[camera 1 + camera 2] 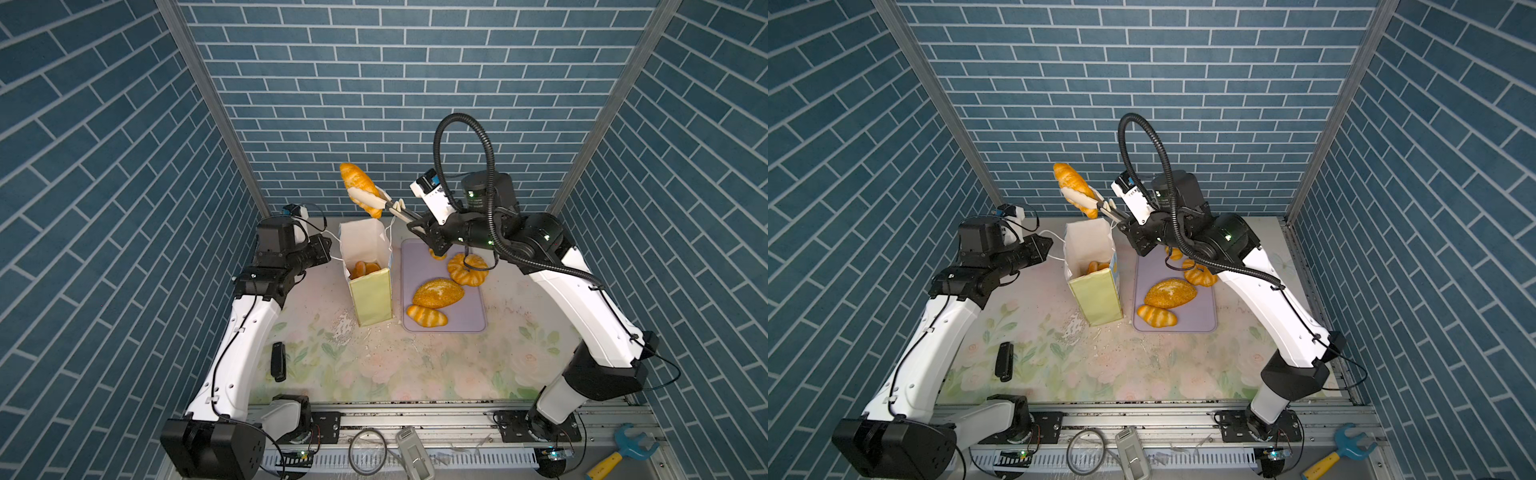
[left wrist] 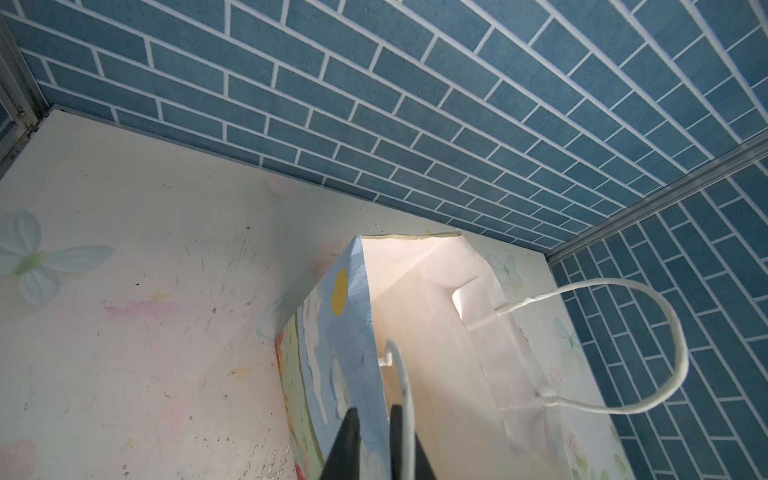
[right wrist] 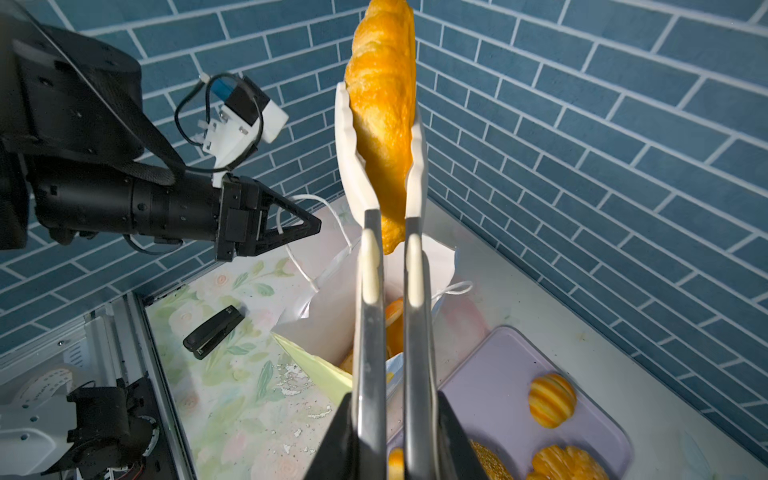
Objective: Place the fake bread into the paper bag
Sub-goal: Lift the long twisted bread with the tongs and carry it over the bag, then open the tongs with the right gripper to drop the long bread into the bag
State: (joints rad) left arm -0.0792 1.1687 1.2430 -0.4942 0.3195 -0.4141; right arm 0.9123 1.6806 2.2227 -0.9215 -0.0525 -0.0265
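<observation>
Clearly the carrying step: the paper bag (image 1: pixel 371 299) stands open below and ahead of the right pincer (image 1: pixel 420 227), which squeezes tongs (image 1: pixel 376 202) clamping a croissant (image 1: pixel 355 178) out front, high over the bag's far rim. Left pincer (image 1: pixel 327 248), beside the bag, pinches its cord handle (image 2: pixel 402 374). Next, I judge: lower the croissant into the mouth, then ease the squeeze.

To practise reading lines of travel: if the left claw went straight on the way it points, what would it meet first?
Most likely the paper bag: the left claw points at its rim, the cord handle lying by its fingers; how near is unclear.
</observation>
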